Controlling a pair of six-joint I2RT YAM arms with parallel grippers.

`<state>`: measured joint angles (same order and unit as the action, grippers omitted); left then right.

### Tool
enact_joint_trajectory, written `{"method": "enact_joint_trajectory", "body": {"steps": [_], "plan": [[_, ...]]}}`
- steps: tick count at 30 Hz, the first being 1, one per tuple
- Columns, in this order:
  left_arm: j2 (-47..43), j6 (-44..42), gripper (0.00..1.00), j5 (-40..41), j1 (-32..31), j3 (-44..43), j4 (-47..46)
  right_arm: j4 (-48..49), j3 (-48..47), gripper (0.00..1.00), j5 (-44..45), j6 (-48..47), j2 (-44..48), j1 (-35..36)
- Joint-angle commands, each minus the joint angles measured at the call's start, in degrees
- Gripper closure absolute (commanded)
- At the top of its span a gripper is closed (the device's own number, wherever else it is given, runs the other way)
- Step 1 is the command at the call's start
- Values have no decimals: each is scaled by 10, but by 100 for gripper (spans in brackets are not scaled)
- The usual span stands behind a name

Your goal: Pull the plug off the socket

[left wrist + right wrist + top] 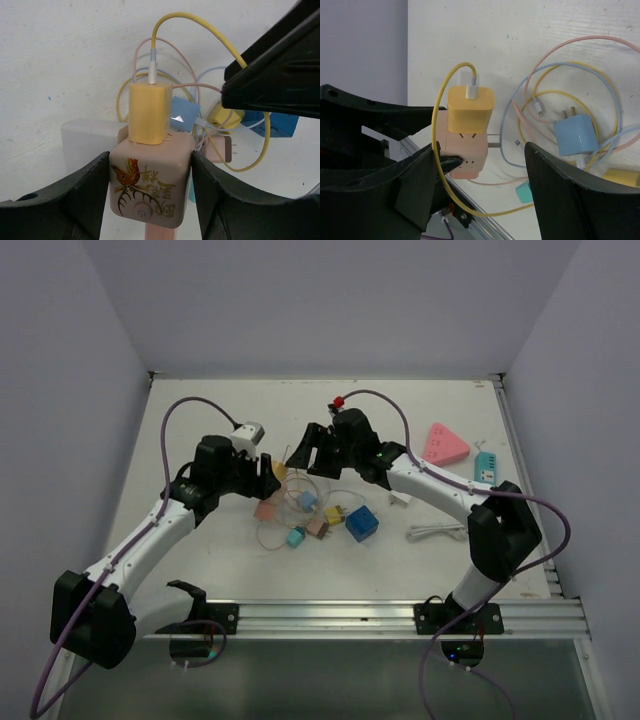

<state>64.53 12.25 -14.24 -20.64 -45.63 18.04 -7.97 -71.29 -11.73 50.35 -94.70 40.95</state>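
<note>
Left wrist view: my left hand (150, 170) is clamping the pink socket (152, 200) from both sides. The yellow plug (149, 112) is sitting upright in the socket's top face, its cable (200, 22) looping over the desk (60, 60). My right hand (485, 155) is hovering close by the plug, fingers spread apart, gripping nothing.

the rounded pale-pink plastic cube socket (150, 187), printed with a gold bird, lettering and a round button, is clamped in the left gripper (150, 157) just left of the table's middle. the yellow rounded plastic plug block (150, 112) sits fully seated in one face, its yellow cable (200, 22) looping away.
</note>
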Motion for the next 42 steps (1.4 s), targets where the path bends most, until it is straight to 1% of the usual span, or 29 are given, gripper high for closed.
{"method": "enact_joint_trajectory", "body": {"steps": [1, 4, 11, 17, 20, 23, 24, 25, 26, 27, 28, 33, 37, 42], "plan": [[-20, -12, 100, -39, -1, 6, -107, 27, -40, 28, -15, 44, -22, 9], [-20, -7, 100, -48, -2, 16, -126, 32, -45, 25, -12, 56, -38, 16], [-21, 0, 100, -54, -13, 19, -147, 53, -44, 25, -6, 82, -68, 26], [-23, 4, 100, -45, -26, 24, -150, 66, -44, 28, 6, 94, -85, 31], [-25, 7, 100, -33, -32, 25, -145, 73, -36, 37, 12, 99, -85, 31], [-27, 10, 100, -27, -34, 24, -131, 73, -30, 59, 27, 90, -78, 31], [-27, 15, 100, -20, -34, 26, -126, 70, -30, 73, 29, 86, -74, 31], [-27, 18, 100, -16, -34, 26, -120, 67, -30, 80, 31, 82, -72, 31], [-28, 20, 100, -11, -34, 26, -105, 62, -29, 94, 35, 79, -70, 27], [-28, 20, 100, -3, -34, 28, -95, 59, -28, 99, 36, 77, -70, 26], [-28, 21, 100, 3, -34, 28, -85, 58, -28, 100, 37, 76, -67, 23], [-22, 23, 100, 18, -35, 43, -20, 52, -25, 100, 47, 71, -54, -2], [-3, 21, 100, 45, -36, 54, 22, 35, -32, 100, 75, 53, -37, -22], [31, 23, 100, 53, -37, 58, 33, 33, -23, 100, 90, 49, -16, -65]]}}
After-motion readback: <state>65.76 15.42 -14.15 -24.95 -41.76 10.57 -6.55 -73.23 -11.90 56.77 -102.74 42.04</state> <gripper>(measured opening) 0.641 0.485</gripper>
